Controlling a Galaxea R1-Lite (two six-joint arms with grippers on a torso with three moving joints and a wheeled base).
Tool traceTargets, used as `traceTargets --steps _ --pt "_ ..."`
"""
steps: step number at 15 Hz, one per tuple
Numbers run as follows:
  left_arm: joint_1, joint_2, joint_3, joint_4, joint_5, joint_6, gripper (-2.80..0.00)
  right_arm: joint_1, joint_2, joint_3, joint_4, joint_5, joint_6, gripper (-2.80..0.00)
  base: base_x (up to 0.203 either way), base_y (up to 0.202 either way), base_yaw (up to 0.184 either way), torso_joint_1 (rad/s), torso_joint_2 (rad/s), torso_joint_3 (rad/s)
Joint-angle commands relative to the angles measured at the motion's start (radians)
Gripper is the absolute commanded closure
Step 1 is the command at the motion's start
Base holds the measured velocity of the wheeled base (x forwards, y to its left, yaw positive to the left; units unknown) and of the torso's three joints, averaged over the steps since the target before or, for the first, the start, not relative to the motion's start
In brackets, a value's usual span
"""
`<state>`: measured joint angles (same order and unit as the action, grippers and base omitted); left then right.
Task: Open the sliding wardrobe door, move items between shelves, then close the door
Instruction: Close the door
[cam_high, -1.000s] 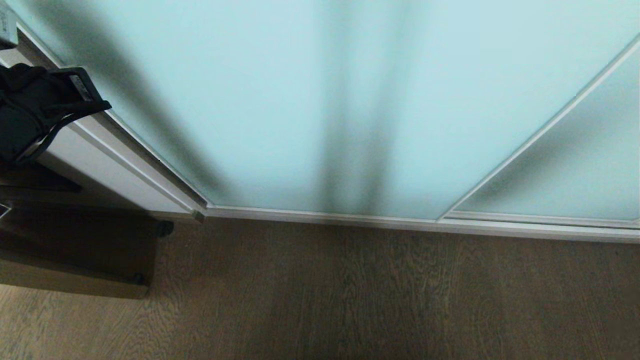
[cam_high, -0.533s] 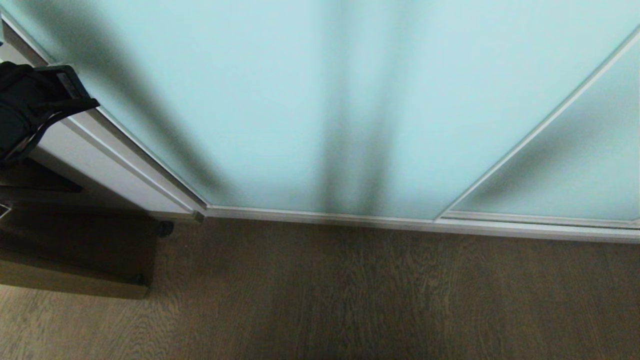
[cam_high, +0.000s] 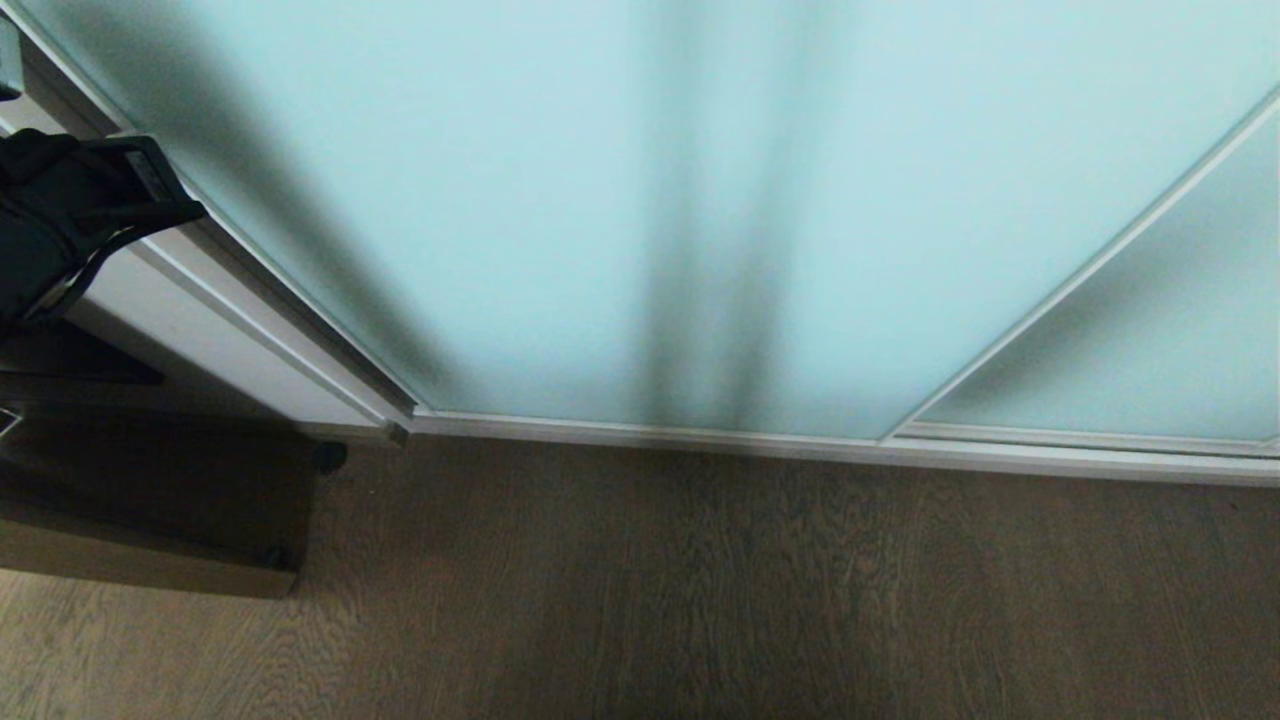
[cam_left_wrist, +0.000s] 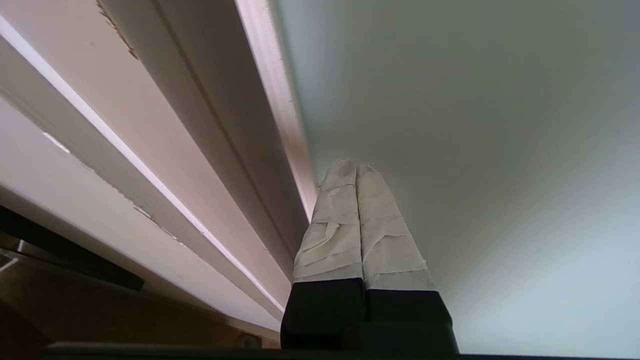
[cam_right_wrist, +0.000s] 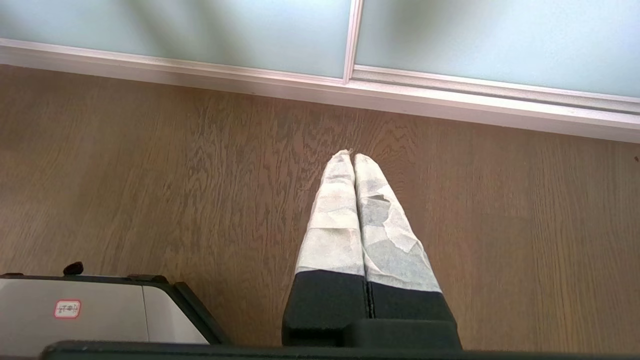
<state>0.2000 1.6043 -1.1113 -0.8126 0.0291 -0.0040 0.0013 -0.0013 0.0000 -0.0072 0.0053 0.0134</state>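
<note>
– What finish is seen on the sliding wardrobe door (cam_high: 640, 200)?
– Matt frosted glass, framed in smooth pale metal.
– And the floor (cam_high: 800, 600)?
– Grained brown wood, matt. Crinkled pale tape is wrapped on the left gripper (cam_left_wrist: 356, 167).

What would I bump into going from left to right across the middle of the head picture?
Left end effector → white frame → sliding door → slim frame strip → second glass panel.
</note>
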Motion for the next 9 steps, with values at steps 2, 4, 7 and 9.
traceTargets --steps 2,4,7,9 --pt "0.001 0.020 -0.020 -0.005 0.003 -0.001 0.00 0.000 0.000 0.000 0.000 0.001 0.000 0.00 0.000 0.000 0.000 0.000 0.00 0.000" --pt "0.007 0.049 -0.048 -0.011 0.013 -0.001 0.00 0.000 0.000 0.000 0.000 0.001 0.000 0.00 0.000 0.000 0.000 0.000 0.00 0.000" --pt "0.013 0.063 -0.067 -0.019 0.018 0.006 0.00 0.000 0.000 0.000 0.000 0.001 0.000 0.00 0.000 0.000 0.000 0.000 0.00 0.000" --pt "0.015 0.075 -0.084 -0.019 0.019 0.007 0.00 0.000 0.000 0.000 -0.002 0.001 0.000 0.00 0.000 0.000 0.000 0.000 0.00 0.000"
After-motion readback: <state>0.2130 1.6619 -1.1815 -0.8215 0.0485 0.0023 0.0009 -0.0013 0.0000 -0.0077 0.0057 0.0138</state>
